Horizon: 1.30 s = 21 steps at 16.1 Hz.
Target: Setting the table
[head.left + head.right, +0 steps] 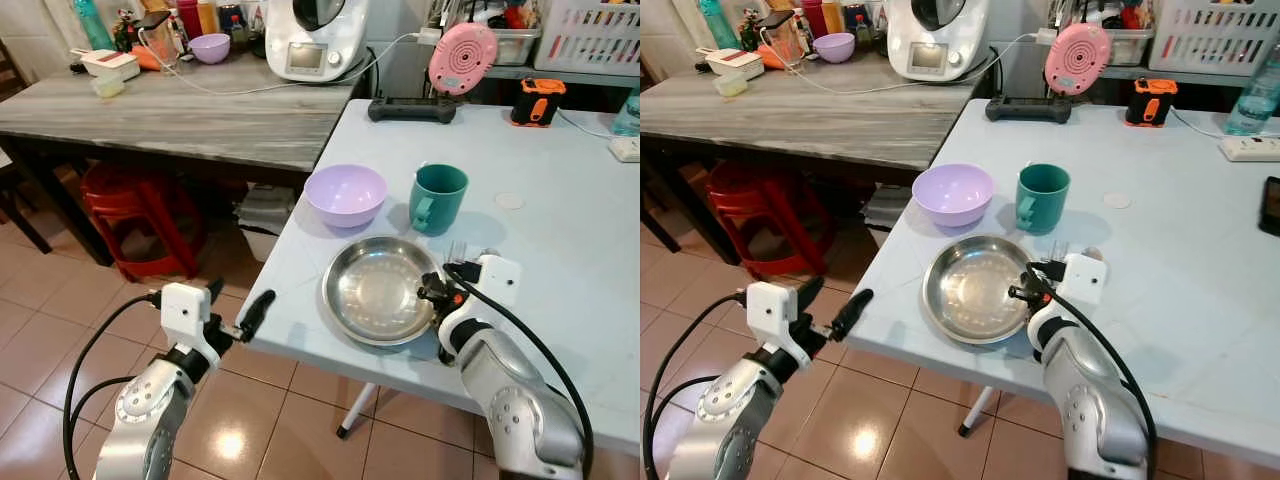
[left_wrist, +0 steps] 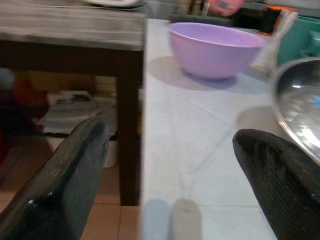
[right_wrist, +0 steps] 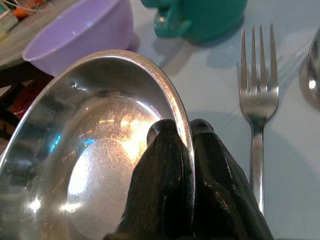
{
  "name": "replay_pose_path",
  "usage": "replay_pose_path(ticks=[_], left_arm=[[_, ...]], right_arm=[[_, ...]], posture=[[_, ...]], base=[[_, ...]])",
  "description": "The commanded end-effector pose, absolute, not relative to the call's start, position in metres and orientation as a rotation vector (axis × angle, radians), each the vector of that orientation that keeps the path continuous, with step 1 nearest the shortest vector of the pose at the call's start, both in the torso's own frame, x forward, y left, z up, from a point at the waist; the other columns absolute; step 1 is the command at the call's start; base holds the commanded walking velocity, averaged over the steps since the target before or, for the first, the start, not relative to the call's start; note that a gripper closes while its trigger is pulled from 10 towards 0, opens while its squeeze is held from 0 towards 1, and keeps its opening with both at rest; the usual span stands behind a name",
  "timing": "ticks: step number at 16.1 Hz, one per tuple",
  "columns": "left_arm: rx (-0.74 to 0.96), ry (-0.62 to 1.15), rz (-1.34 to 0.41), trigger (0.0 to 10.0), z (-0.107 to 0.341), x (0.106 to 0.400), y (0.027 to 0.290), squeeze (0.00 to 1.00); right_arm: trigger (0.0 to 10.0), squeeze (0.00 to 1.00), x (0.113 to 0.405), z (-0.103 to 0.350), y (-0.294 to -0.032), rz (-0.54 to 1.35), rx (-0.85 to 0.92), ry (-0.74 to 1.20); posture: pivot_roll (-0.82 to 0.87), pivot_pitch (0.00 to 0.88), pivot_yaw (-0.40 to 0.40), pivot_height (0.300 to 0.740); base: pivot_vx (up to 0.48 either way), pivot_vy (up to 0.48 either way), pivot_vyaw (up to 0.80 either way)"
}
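Observation:
A steel plate [image 1: 375, 290] lies near the front edge of the pale blue table [image 1: 560, 230]. My right gripper [image 1: 437, 291] is shut on the plate's right rim [image 3: 181, 117], one finger inside the rim and one outside. A fork [image 3: 257, 105] lies just right of the plate, with a spoon's edge [image 3: 314, 70] beyond it. Behind the plate stand a lilac bowl [image 1: 345, 193] and a teal mug [image 1: 437, 198]. My left gripper [image 1: 238, 318] is open at the table's front left corner, holding nothing, its fingers [image 2: 70, 175] pointing across the tabletop toward the lilac bowl [image 2: 215, 49].
A wooden side table [image 1: 170, 110] with a kitchen machine [image 1: 313, 38] and clutter stands to the left. Red stools [image 1: 140, 215] sit under it. A black device [image 1: 412, 108], pink disc [image 1: 461, 57] and orange tool [image 1: 538, 101] line the table's far edge. Tiled floor lies below.

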State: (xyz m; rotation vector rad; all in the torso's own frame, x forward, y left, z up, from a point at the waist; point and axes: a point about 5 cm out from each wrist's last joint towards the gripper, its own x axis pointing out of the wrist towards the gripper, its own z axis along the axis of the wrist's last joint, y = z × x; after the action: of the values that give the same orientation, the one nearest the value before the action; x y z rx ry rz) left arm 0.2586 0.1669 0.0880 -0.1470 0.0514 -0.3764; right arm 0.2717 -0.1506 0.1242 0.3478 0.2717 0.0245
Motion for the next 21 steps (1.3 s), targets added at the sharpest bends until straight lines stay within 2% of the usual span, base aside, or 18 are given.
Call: replay_pose_path(ticks=[1,4,14,21], left_arm=[[-0.155,0.059,-0.339,10.0,0.087,0.262,0.173,0.0],[-0.169,0.045,-0.322,10.0,0.088,0.269,0.172,0.0],[-0.2,0.021,-0.279,10.0,0.09,0.277,0.169,0.0],[-0.2,0.01,-0.242,10.0,0.093,0.284,0.173,0.0]], right_arm=[[10.0,0.0,0.27,0.128,-0.147,0.036,0.317,0.241],[10.0,0.0,0.269,0.133,-0.145,0.057,0.304,0.192],[10.0,0.0,0.267,0.133,-0.14,0.065,0.309,0.147],[10.0,0.0,0.264,0.133,-0.143,0.039,0.315,0.121]], posture=[[-0.07,0.028,0.095,0.74],[-0.07,0.019,0.097,0.74],[-0.07,0.003,0.1,0.74],[-0.07,0.0,0.11,0.74]], base=[[0.0,0.0,0.0],[0.0,0.094,-0.5],[0.0,0.38,-0.7],[0.0,0.451,-0.12]])
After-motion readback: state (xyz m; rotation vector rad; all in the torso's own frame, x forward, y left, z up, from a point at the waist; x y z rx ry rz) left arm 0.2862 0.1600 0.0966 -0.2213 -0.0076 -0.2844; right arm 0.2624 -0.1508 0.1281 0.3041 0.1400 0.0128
